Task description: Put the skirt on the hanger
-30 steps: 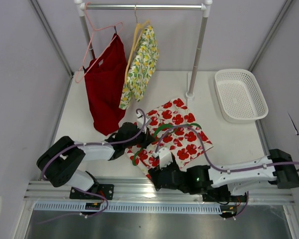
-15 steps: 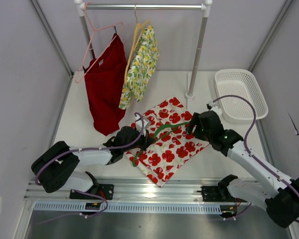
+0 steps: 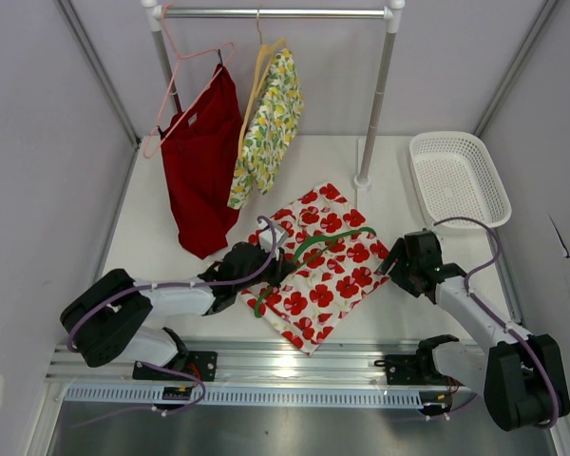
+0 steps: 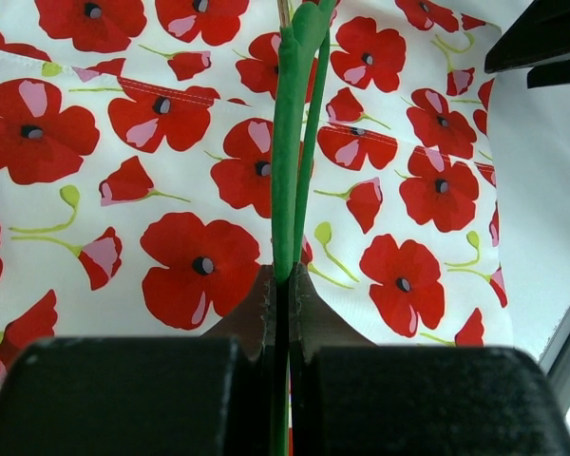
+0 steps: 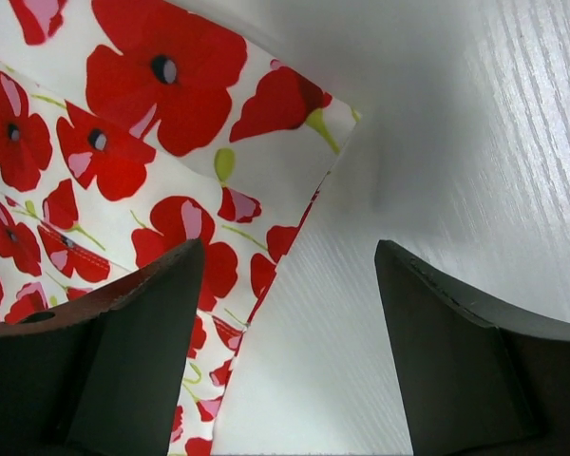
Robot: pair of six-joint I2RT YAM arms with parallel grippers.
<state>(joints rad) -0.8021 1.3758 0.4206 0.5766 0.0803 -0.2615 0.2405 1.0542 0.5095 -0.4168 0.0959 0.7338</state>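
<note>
White counter (image 3: 142, 237): spread right end effector (image 3: 394, 269) has returned to the corner of the red-flowered white fabric skirt (image 3: 331, 277) just ahead, ready to grasp; left end effector (image 4: 283, 285) pinches the thin green wire hanger (image 4: 287, 171).

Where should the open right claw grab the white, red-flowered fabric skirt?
Grip the white red-flowered fabric skirt at its right corner, coming from above on the right: it lies flat there, its edge between the right claw's open fingers.

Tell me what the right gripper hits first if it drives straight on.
Probably a corner of the skirt, lying flat on the table: the right gripper has open jaws straddling its edge, one finger over fabric, one over bare table. Depth is unclear.
</note>
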